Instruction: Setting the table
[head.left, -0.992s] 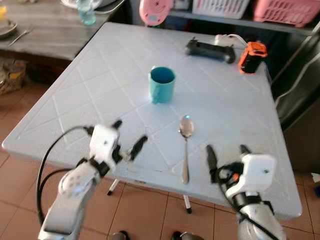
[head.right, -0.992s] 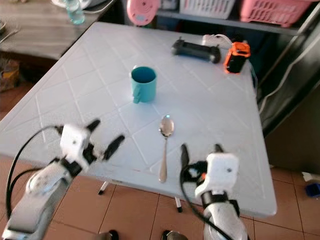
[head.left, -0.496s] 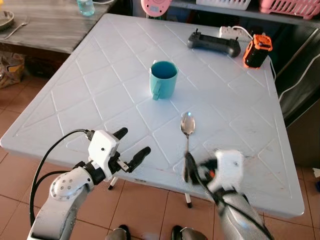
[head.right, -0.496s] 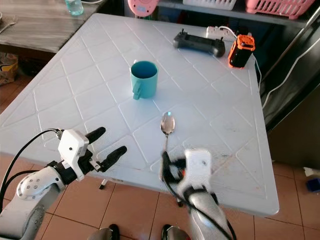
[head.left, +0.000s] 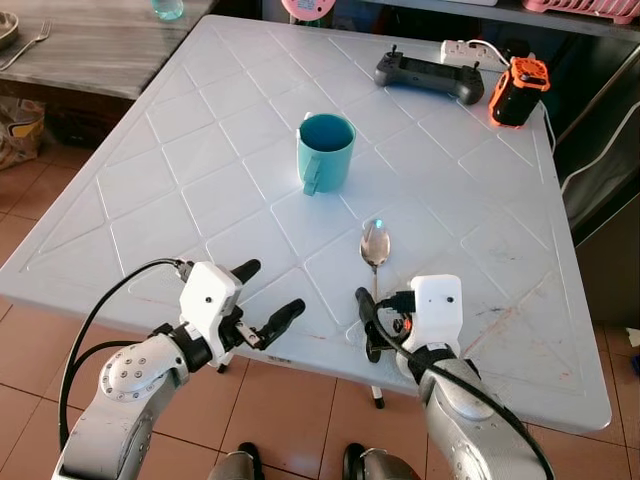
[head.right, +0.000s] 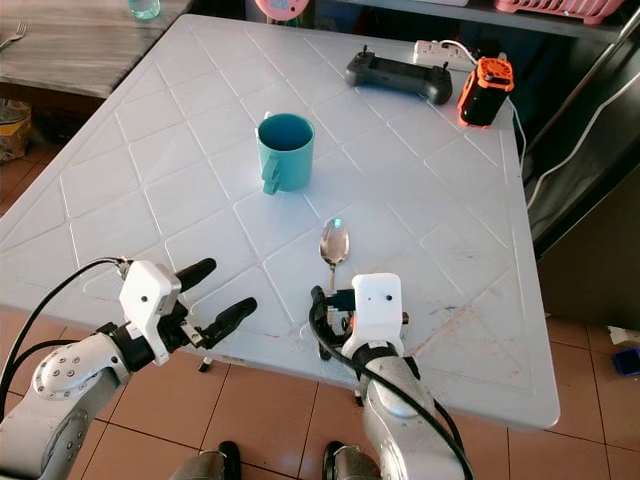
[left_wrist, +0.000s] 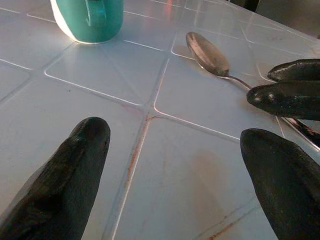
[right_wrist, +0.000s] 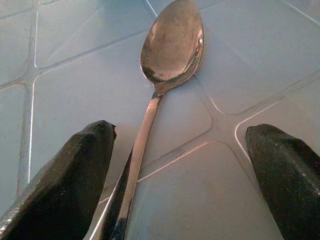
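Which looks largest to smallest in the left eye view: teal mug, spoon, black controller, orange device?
1. Black controller, the widest, though it lies farther from the camera.
2. Teal mug.
3. Orange device.
4. Spoon, partly covered by the right gripper.
Mug and controller look close; unsure.

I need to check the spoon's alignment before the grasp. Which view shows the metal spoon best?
The right wrist view: the shiny metal spoon lies close up between the right gripper jaws, bowl and handle clear. The eye views show it small beyond that gripper; the left wrist view shows its bowl sideways.
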